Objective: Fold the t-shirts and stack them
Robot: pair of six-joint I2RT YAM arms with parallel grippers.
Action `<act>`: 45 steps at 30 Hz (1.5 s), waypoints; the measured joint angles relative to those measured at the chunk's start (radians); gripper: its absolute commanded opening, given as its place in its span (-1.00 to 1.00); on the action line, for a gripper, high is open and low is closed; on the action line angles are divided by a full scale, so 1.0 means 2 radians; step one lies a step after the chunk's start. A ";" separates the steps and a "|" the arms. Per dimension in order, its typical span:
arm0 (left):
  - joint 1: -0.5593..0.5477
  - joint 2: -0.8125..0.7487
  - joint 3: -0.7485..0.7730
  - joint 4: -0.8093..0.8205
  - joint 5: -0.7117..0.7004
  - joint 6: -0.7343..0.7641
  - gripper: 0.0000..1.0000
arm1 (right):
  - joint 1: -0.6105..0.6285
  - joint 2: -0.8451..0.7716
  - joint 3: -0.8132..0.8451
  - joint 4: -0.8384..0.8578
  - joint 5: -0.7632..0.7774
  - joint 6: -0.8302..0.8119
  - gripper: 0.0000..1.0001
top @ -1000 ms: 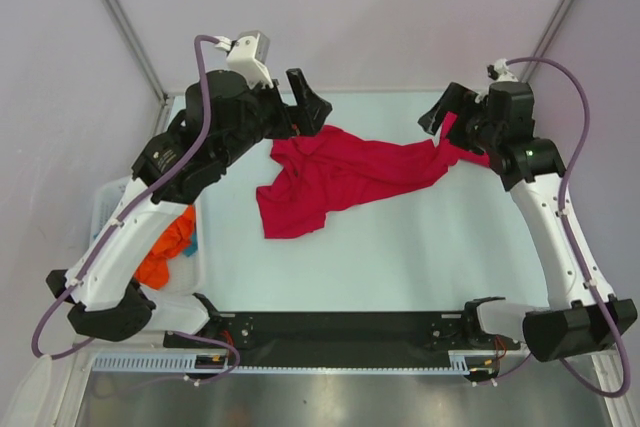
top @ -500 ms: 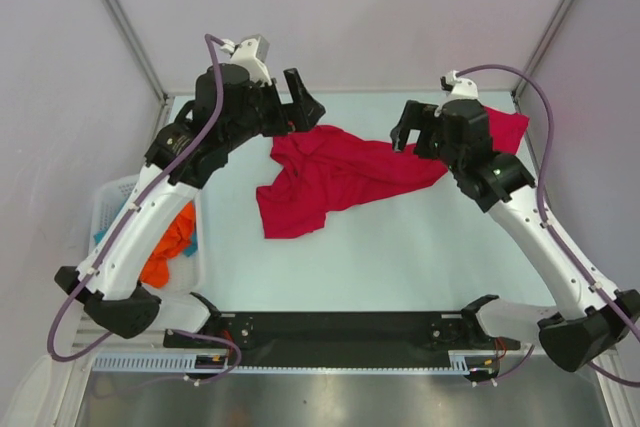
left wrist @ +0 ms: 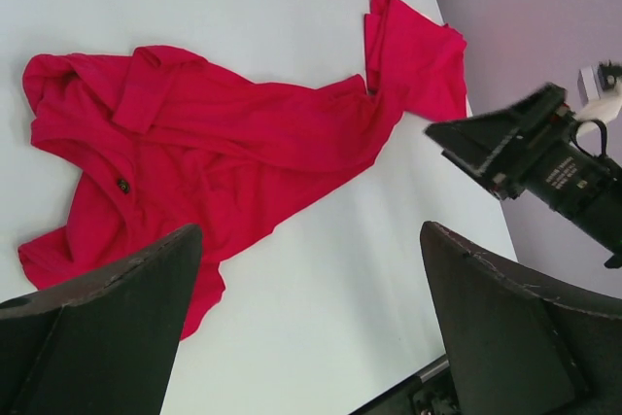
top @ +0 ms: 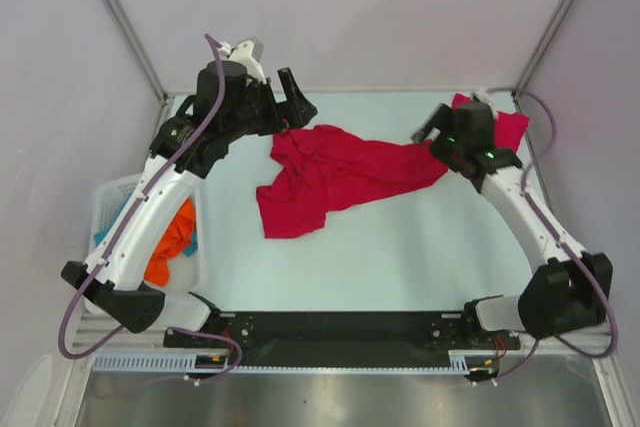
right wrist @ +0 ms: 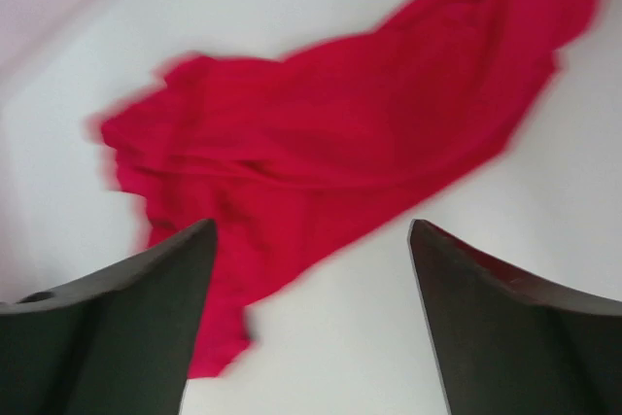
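The crumpled crimson t-shirt (top: 340, 172) lay unfolded across the far half of the worktop (top: 400, 247), with the left claw (top: 298, 110) spread and empty above its far-left edge, and the right claw (top: 433, 131) likewise spread and empty over its right end.

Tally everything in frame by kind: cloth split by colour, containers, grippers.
Red t-shirt: 1 crumpled piece on the table; cannot tell if it is more than one
Orange cloth: 1, in the basket
Blue cloth: 1, in the basket
Basket: 1
Grippers: 2, left gripper and right gripper, both open
Total: 6
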 measured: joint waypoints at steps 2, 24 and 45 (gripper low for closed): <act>0.003 0.000 0.000 -0.002 0.001 0.000 0.99 | -0.088 -0.047 -0.104 0.102 -0.135 0.037 1.00; 0.021 0.009 -0.004 -0.006 0.014 -0.001 0.99 | 0.088 0.120 0.148 -0.097 0.189 -0.093 0.90; 0.050 0.035 -0.078 0.036 0.054 -0.014 0.98 | -0.028 -0.022 -0.054 0.014 0.015 -0.106 1.00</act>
